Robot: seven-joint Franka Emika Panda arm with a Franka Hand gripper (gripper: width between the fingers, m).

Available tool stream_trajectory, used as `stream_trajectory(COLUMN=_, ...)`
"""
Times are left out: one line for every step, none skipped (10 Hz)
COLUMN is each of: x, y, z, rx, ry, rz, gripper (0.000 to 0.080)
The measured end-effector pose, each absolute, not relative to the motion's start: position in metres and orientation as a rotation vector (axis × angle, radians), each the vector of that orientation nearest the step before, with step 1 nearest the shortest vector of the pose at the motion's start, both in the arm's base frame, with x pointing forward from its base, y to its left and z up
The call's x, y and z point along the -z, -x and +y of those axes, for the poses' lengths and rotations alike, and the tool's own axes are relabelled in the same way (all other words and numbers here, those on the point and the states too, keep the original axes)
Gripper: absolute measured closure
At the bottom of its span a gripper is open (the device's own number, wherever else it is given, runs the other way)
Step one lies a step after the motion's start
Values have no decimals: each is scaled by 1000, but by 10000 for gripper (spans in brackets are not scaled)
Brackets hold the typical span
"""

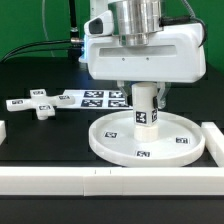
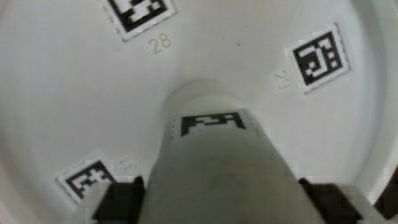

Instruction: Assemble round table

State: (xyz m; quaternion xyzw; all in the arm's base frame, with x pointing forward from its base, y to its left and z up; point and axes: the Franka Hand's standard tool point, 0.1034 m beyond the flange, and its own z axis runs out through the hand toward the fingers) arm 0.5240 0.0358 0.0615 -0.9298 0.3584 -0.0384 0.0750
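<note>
At the exterior view's left edge you see the end of a white border bar (image 1: 3, 130) on the black table (image 1: 40, 140). Next to it the cross-shaped piece (image 1: 36, 103) lies flat on the table. Its nearest arm ends just beside the marker board (image 1: 100, 97), and you cannot tell whether they touch. The marker board lies flat behind the round disc (image 1: 150, 145).

The round disc sits right of centre, rim up, with tags around its face. The post (image 1: 145, 114) stands upright on its middle, a tag on its side. The gripper (image 1: 145, 92) hangs straight above, with its jaws drawn in narrow on the upper part of the post. In the wrist view the dark pads (image 2: 121, 200) lie against both sides of the post (image 2: 217, 165), and the round disc (image 2: 71, 90) spreads out below.

At the far right stands a second border bar (image 1: 213, 140), and a front bar (image 1: 100, 182) runs along the near edge.
</note>
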Motion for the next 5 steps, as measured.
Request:
stream_trajectory(x=-61, y=-524, z=36, rx=113, ry=2748, rz=1179, gripper=390)
stream_trajectory(x=-62, y=-524, z=35, rx=108, ry=2711, rz=1245, gripper=390)
stream_trajectory(x=-62, y=-524, z=35, rx=103, ry=2683, rz=1292, gripper=390)
stream_trajectory(x=-62, y=-524, z=35, rx=91, ry=2623, rz=1392, gripper=390)
stream_trajectory(x=-62, y=-524, z=35, rx=81, ry=2572, rz=1471, gripper=390)
